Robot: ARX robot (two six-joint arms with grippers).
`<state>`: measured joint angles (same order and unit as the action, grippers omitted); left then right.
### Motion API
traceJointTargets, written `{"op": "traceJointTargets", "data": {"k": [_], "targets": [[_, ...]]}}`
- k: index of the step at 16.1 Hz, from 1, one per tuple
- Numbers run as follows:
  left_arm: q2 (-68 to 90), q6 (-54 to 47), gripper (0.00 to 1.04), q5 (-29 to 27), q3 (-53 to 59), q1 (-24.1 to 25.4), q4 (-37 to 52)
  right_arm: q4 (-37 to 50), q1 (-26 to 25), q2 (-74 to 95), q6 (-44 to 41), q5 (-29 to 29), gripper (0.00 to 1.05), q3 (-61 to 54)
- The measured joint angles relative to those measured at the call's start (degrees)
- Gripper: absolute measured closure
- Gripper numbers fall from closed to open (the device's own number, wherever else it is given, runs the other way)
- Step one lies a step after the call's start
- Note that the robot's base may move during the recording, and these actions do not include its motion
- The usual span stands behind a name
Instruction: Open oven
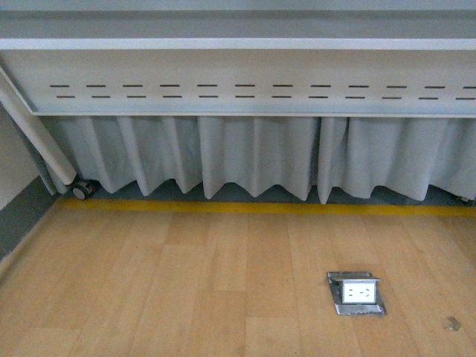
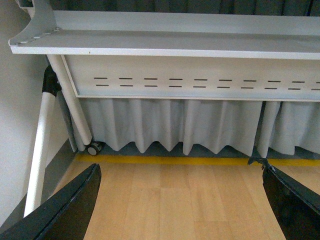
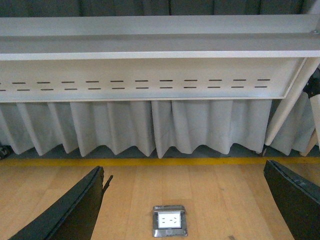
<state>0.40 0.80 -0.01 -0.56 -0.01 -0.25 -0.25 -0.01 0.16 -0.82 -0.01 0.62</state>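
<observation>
Grippers hang with jaws spread wide, left gripper (image 2: 180, 210) and right gripper (image 3: 185, 205), holding nothing. Floor socket (image 1: 356, 293) lies near the yellow line (image 1: 260, 208), its lid seemingly raised.

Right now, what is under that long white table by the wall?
Under the table hangs a slotted white panel, then a pleated white curtain, with casters. Whatever is behind the curtain is hidden. No oven shows.

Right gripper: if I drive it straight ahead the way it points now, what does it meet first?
Nothing close. The right gripper is open over wooden floor, with a floor socket below. Further on, probably the white curtain under the table's slotted panel; depth is unclear. No oven in view.
</observation>
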Motion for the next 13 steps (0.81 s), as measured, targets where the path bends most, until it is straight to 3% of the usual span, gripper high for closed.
{"op": "traceJointTargets", "data": {"k": [13], "targets": [[0.0, 0.0, 0.07, 0.0, 0.0, 0.0, 0.0, 0.0, 0.0, 0.0, 0.0, 0.0, 0.06, 0.0]]}}
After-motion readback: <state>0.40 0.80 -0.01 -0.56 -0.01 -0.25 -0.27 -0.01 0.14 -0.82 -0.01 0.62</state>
